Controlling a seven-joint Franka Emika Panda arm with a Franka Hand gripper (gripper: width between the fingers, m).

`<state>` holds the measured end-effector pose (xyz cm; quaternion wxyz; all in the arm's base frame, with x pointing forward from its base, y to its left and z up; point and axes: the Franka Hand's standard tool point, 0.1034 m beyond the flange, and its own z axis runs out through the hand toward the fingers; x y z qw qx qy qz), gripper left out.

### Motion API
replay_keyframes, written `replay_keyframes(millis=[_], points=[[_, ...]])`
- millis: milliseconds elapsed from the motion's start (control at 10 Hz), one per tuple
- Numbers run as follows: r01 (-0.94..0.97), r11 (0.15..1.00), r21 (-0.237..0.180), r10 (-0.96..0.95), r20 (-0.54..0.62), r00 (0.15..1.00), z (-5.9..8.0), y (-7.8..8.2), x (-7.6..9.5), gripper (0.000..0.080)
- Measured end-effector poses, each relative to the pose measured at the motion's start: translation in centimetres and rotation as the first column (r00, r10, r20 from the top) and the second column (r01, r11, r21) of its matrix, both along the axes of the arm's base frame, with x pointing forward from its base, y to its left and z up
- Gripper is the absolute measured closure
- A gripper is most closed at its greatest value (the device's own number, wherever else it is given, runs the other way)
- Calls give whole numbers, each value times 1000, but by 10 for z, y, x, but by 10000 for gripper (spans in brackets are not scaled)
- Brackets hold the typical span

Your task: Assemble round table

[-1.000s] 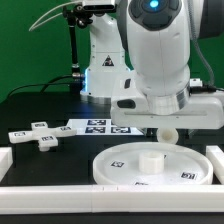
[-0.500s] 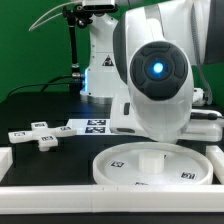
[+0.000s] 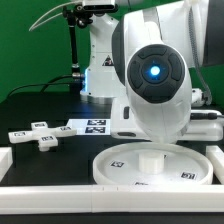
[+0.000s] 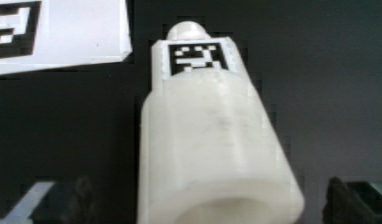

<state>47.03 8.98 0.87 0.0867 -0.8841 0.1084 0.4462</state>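
Sitting at the centre of the rimmed disc (image 3: 112, 172) is one short white stub (image 3: 150, 158). The exterior view shows the disc, the cross base (image 3: 40, 133) and the marker board (image 3: 95, 126) just beside it; there the arm (image 3: 150, 80) hides the gripper. Only the wrist view shows the tagged leg (image 4: 209, 140) running between the gripper (image 4: 197, 203) fingers (image 4: 35, 201) — dark gaps on either side, so the open jaws do not clamp it.

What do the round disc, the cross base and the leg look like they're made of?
Round disc: white plastic, it seems, matte, with a moulded rim. Cross-shaped base: the same plain white, crisp edges. Leg: likely white plastic too, dull and faintly grainy up close. Their black-and-white tags may be stickers; I cannot tell.
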Motion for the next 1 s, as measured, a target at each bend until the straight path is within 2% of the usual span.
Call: replay_keyframes(millis=[200,400,800,900,1000], points=[[-3,1000,-3,3,-7,1000,-1,2,-3,151],[-10,1000,-3,10,-7,1000,-2,5,-4,392],[-21,1000,-3,21,-3,1000,-1,8,-4,390],[-25,1000,0,25,5,1000,3,9,0,390],[-36,999,19,36,8,999,14,8,6,390]])
